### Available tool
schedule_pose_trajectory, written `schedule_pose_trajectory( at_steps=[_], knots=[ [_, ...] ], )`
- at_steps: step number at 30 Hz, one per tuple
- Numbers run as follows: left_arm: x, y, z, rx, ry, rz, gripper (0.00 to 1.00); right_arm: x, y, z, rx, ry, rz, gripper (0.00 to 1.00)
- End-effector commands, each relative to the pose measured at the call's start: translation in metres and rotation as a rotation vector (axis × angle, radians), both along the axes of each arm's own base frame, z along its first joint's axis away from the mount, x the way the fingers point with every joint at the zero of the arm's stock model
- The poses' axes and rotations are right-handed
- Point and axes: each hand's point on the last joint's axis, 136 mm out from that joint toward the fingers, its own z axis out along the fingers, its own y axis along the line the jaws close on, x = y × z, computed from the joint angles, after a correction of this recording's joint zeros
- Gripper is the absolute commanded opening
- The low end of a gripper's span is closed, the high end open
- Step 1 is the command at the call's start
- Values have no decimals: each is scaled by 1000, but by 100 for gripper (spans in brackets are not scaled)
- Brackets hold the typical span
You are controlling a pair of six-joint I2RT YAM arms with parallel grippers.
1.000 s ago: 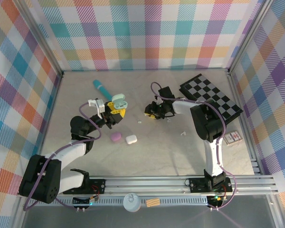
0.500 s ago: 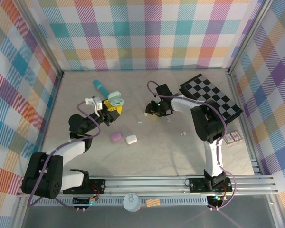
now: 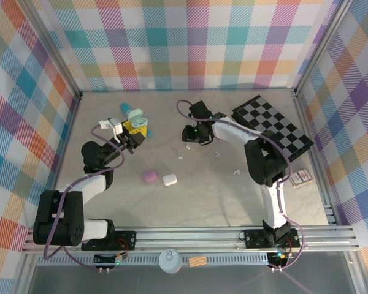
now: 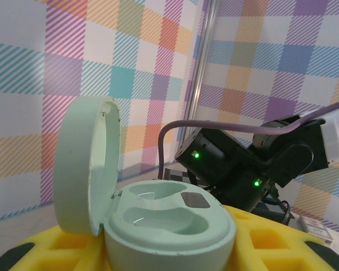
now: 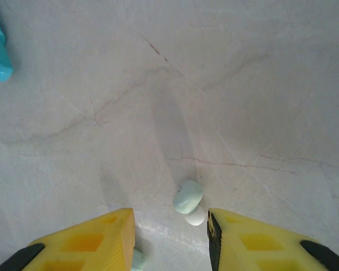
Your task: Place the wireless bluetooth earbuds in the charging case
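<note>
My left gripper (image 3: 135,127) is shut on a pale green charging case (image 4: 169,226), held up off the table between yellow fingers (image 4: 282,243). Its lid (image 4: 85,164) stands open on the left and both wells are empty. In the right wrist view, a pale green earbud (image 5: 188,196) lies on the table just ahead of my right gripper (image 5: 169,223), nearer the right finger (image 5: 243,243). That gripper (image 3: 189,135) is open and low over the table. Another pale green bud (image 5: 137,259) peeks out beside the left finger. Tiny white buds (image 3: 180,158) (image 3: 236,172) lie further forward.
A teal stick (image 3: 127,108) lies at the back left, close to the held case. A purple case (image 3: 149,176) and a white case (image 3: 169,180) sit shut mid-table. A checkerboard (image 3: 273,122) fills the back right, with a small card box (image 3: 300,177) near the right rail.
My left gripper has carried the open case left and towards the back. My right gripper has also slid left and back, and now stands over the pale green earbud.
</note>
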Motion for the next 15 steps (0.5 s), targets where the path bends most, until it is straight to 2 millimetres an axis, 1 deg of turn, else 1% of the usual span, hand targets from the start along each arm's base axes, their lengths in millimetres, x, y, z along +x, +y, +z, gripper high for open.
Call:
schedule_pose_trajectory(
  at_steps=[1, 7, 10, 15],
  knots=[
    [0, 10, 21, 13, -108, 33, 40, -4, -10, -18, -143, 6, 31, 39],
    [5, 27, 21, 15, -112, 91, 40, -4, -1, -21, -302, -57, 89, 39],
    [8, 35, 22, 14, -110, 113, 40, -4, 4, -24, -354, -77, 107, 39],
    [8, 41, 27, 12, -121, 126, 40, -4, 10, -32, -416, -89, 137, 38]
  ],
)
